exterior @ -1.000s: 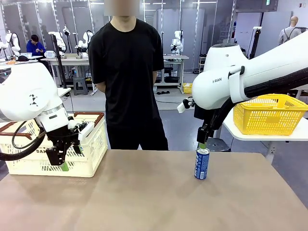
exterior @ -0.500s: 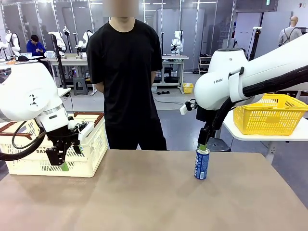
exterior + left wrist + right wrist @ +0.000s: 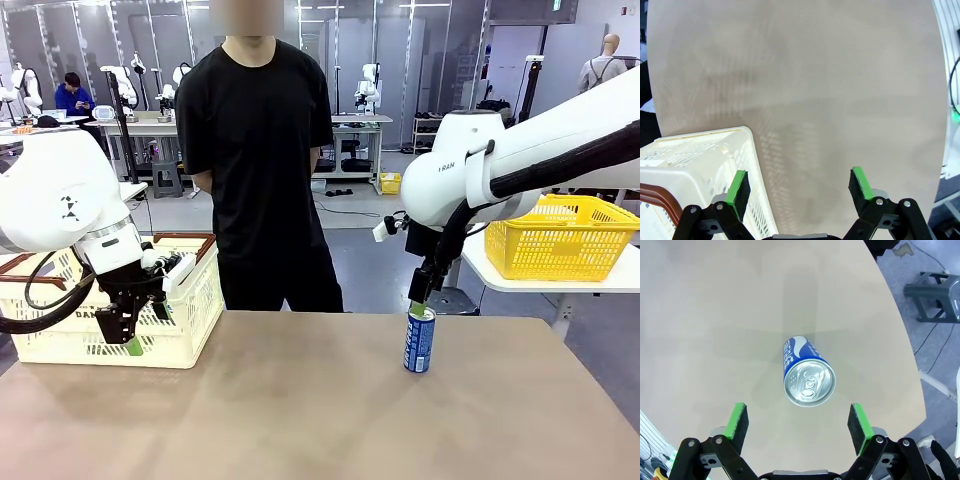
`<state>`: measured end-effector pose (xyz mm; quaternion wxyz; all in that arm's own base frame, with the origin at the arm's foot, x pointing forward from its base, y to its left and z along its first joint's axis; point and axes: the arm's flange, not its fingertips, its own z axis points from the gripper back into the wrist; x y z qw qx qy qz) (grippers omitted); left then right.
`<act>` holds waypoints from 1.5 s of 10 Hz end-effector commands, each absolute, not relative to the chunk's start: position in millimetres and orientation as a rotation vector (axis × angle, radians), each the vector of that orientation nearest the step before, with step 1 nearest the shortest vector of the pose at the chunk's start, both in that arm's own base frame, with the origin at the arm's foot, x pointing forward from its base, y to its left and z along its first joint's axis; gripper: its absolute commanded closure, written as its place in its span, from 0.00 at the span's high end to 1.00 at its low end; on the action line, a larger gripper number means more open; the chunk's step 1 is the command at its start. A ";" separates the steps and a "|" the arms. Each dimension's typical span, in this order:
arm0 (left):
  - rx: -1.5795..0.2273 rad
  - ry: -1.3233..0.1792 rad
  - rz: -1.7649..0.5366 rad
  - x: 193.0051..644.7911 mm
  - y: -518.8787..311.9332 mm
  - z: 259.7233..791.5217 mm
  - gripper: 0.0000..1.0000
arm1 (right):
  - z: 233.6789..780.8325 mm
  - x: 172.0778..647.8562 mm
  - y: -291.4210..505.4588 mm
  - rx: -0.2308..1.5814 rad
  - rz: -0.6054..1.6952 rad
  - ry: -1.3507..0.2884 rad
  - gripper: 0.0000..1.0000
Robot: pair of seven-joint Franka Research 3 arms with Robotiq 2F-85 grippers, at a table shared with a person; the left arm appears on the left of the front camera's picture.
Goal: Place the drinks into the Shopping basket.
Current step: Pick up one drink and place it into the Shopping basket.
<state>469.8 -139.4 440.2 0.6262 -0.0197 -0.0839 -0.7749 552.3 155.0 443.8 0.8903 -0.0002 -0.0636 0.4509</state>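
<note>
Blue can [image 3: 419,340] w/ white markings stands upright on the table [image 3: 320,420], right of centre, near the far edge; in right wrist view the same can [image 3: 808,372] sits centred btwn the pads, silver top w/ pull tab facing up. Likely rigid thin metal, smooth painted wall so prob slippery; can't tell if full or empty, so weight unknown, treat as full. Slim + tall, so judged easy to tip if nudged off-centre. Best hold prob on the cylindrical body below the top rim, pads on opposite sides, moderate squeeze since an empty can would dent. Right gripper [image 3: 421,297] hangs directly above the can top, close to it, contact not clear from front; fingers spread wide, nothing held, green pads [image 3: 738,420] either side of the can w/ clearance. Needs to drop straight down before closing, I think. Left gripper [image 3: 128,338] sits low in front of the Shopping basket [image 3: 190,300], at the near side wall, also spread apart + empty [image 3: 799,192]; cream slotted basket corner [image 3: 705,150] beside its one pad, bare table ahead. Basket at table's left end, well apart from the can. Person [image 3: 262,160] stands at far side, arms behind back, not engaged
</note>
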 end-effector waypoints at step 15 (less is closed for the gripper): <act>-0.043 -0.174 -1.781 467.9 -138.2 440.9 1.00 | 375.1 595.0 150.2 0.081 0.933 -0.033 0.81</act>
